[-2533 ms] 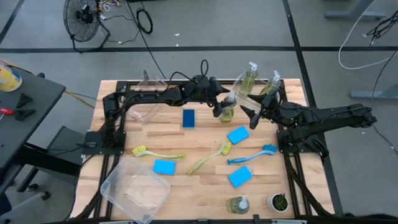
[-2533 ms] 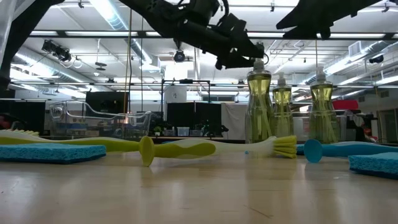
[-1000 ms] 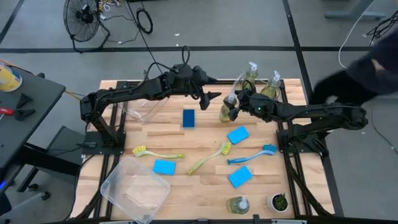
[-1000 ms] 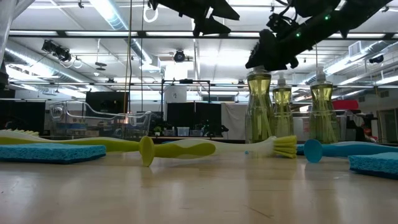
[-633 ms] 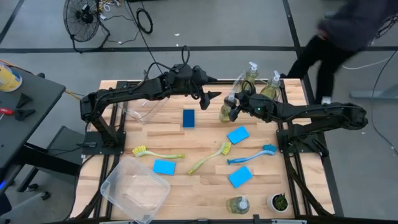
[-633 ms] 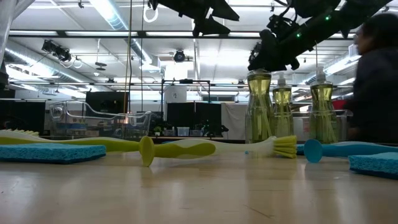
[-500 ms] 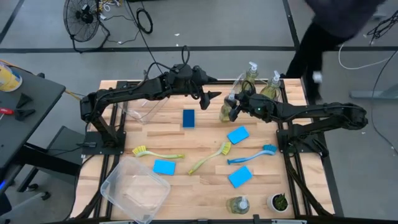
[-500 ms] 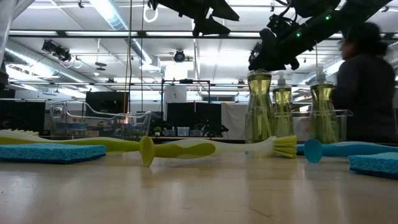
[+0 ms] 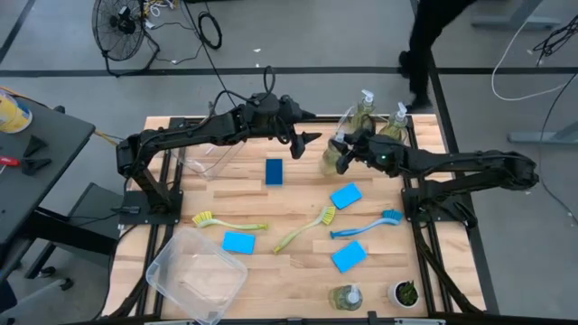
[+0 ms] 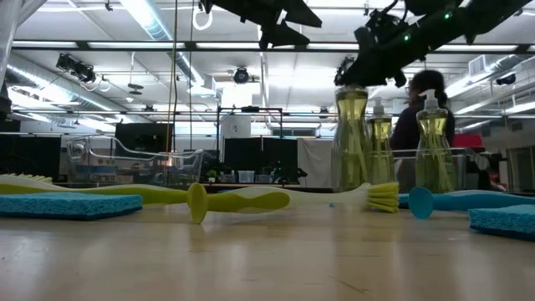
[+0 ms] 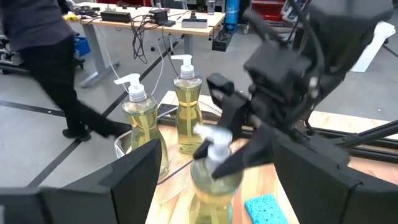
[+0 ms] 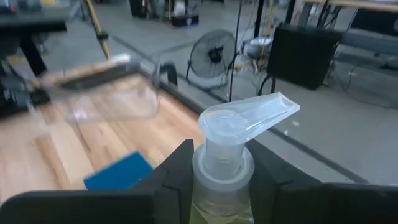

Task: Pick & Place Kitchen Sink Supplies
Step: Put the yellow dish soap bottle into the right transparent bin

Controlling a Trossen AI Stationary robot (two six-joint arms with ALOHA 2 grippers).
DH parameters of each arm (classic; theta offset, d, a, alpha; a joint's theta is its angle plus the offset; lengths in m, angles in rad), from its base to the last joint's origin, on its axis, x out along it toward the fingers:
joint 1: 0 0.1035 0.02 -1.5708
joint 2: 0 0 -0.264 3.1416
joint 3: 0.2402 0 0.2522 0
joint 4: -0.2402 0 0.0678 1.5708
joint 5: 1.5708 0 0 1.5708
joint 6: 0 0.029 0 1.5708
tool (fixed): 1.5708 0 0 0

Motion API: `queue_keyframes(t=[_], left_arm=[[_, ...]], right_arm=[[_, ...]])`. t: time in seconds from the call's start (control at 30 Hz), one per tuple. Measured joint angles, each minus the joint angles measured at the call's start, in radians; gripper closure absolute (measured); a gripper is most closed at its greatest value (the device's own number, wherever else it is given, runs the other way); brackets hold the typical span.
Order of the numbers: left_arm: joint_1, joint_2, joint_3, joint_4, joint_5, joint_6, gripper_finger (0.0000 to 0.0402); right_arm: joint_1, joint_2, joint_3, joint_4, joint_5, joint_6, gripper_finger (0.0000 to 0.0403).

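Taken from the left across, with the held soap bottle point(image 9: 331, 159) as the landmark. Left of it, at some height: the left gripper point(image 9: 310, 137), fingers spread wide, empty, aimed at the bottle from a short way off. On the boards left of the bottle, between the two arms: one blue sponge point(image 9: 274, 171), lying flat.

At the bottle itself: the right gripper point(image 12: 222, 163), fingers pressed to either side of the neck just under the white pump head, clamped there. Bottle upright, long axis vertical, so any lift goes straight up along that axis. In the low view, base seemingly at or barely off the table; cannot tell which. Right arm plainly the nearer, already in contact; left arm only standing by.

Right of and behind the held bottle: two more soap bottles point(image 9: 363, 112), close together, apparently standing in a clear bin whose walls are hard to trace. A person in dark clothes point(image 10: 422, 113) beyond them, off the table.

Hard to make out: the lower half of the held bottle, cut off in both wrist views though in view beside the gripper from overhead; room between it and the neighbouring bottles also unclear.
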Motion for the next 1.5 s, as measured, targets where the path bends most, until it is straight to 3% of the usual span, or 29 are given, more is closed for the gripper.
queue_keyframes(t=[0.23, 0.6, 0.93, 1.5], left_arm=[[0.0, 0.0, 0.0, 0.01, 0.0, -0.04, 0.009], [-0.001, 0.0, -0.001, 0.009, 0.0, -0.05, 0.009], [-0.001, 0.0, -0.001, 0.014, 0.0, -0.072, 0.009], [-0.001, 0.0, -0.001, 0.03, 0.001, -0.071, 0.009]], right_arm=[[0.0, -0.153, 0.0, 0.006, 0.074, -0.026, 0.0301], [-0.001, -0.325, 0.002, 0.011, 0.3, -0.181, 0.0301], [-0.042, -0.307, 0.002, 0.008, 0.366, -0.233, 0.0301], [-0.147, -0.117, 0.005, 0.003, 0.313, -0.081, 0.0301]])
